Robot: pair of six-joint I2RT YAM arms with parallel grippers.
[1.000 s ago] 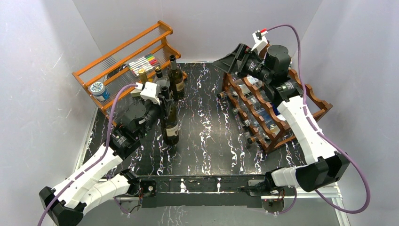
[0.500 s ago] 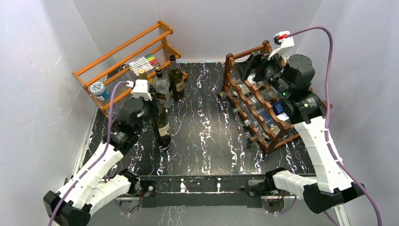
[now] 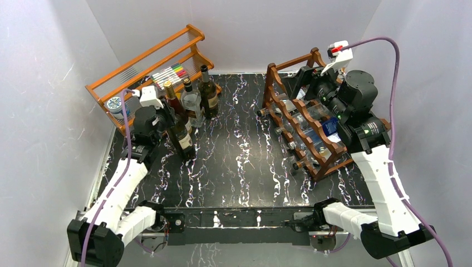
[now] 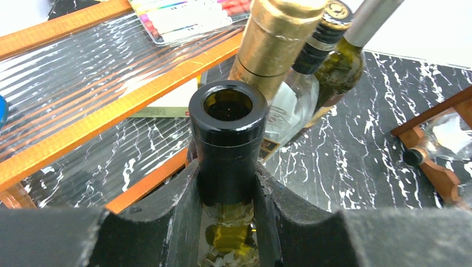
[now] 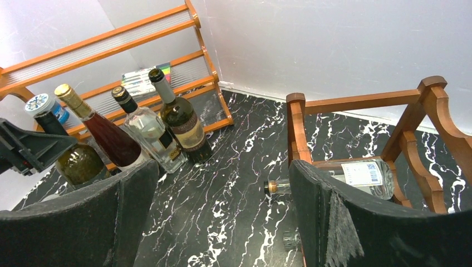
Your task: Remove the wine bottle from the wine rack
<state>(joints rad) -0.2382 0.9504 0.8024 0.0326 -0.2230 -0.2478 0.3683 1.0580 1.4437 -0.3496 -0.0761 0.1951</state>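
The left hand (image 4: 228,192) clamps the neck of the wine bottle (image 4: 228,139), which is beside three standing bottles (image 3: 193,103), well apart from the wine rack (image 3: 311,162). The right hand (image 5: 222,214) is spread wide, empty.

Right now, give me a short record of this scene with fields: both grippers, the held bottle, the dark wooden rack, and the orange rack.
left gripper: shut on the neck of the dark glass wine bottle, its mouth open
right gripper: open, empty, above the dark reddish-brown scalloped wine rack
wine rack: clear glass bottles lying in it
orange wooden rack: three standing bottles in front
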